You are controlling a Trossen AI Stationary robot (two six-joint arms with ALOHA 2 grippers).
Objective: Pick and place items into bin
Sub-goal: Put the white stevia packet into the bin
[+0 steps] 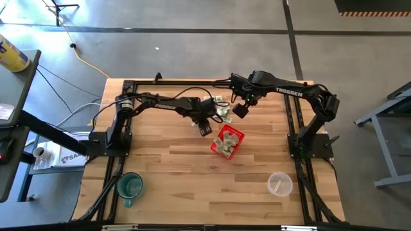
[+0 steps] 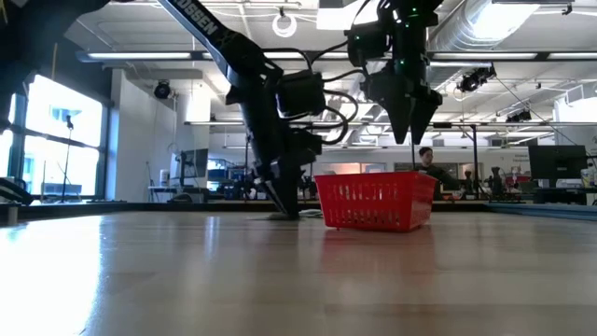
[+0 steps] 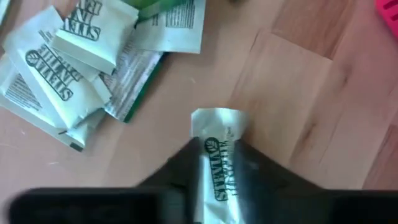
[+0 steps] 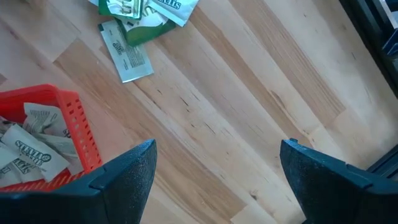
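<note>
The left gripper pinches one green-and-white paper packet, visible only in its wrist view; the right gripper gapes empty above bare wood beside the red mesh plastic basket, mid-worktop, holding several packets.

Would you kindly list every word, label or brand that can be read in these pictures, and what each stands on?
"TROSSEN": white letters on the right arm, high view.
"STEVIA": green print on the packet held in the left claw; the rest is blurred.
Loose packets: the same logo, small print unreadable.
Packets in the red basket: too blurred.
</note>
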